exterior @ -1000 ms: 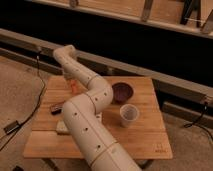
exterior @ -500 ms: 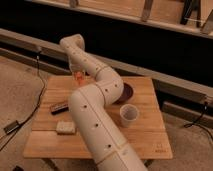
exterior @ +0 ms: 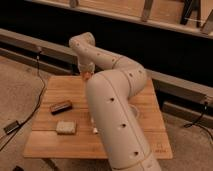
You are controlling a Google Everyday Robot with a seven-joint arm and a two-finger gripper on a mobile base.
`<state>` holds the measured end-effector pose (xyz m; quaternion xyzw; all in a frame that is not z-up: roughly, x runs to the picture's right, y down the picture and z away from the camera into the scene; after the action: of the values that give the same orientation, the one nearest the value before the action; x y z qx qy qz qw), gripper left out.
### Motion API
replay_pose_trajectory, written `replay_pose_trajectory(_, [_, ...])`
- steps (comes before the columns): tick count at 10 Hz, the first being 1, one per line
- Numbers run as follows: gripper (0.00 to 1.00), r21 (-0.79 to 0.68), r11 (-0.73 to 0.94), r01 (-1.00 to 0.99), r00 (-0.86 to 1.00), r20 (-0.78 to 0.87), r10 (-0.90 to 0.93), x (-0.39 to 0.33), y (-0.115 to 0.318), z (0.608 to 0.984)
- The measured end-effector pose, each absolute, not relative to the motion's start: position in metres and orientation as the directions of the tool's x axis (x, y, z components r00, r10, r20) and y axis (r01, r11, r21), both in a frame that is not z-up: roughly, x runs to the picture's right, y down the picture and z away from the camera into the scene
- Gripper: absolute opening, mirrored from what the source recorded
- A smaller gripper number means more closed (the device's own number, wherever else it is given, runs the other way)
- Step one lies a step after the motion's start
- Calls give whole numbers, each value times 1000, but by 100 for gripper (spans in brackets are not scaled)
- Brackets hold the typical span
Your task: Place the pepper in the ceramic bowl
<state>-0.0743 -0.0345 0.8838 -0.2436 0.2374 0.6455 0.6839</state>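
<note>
Arm (exterior: 116,115): fat white tube segments w/ rows of small round holes and a smooth matte shell. It rises from the near centre, bends at a rounded elbow on the right, then reaches far-left and turns down. Table (exterior: 65,92): light wood planks, rectangular, grain running left-right. On its left half are a dark brown-red block (exterior: 61,106), flat and rectangular, lying at a slight angle, and nearer to us a beige block (exterior: 66,127), squarish w/ soft rounded corners and a dull surface. The two are near each other but apart. Pepper (exterior: 86,75): tiny, glossy, orange-red.

Vs 0.5 s ago: the arm has swung right and the elbow bulks larger over the table's right half. The ceramic bowl and cup, seen there before, are now behind the arm, the bowl out of sight and the cup all but its right edge. Both blocks are unmoved. The end effector and pepper have shifted a bit right along the far edge.

End effector (exterior: 86,70): points down at the far edge of the table, left of centre, grasping the pepper at its tip. The pepper is off the wood, far from both blocks. How wide the jaws stand around it can't be made out.
</note>
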Motion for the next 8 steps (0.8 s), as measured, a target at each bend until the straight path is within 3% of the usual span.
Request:
replay_pose_trajectory(3, [0,65,-66,-996,-92,-636,766,-19,7,853])
replay_pose_trajectory(8, [0,167,-166,-972,-234,-611,756,46,21,838])
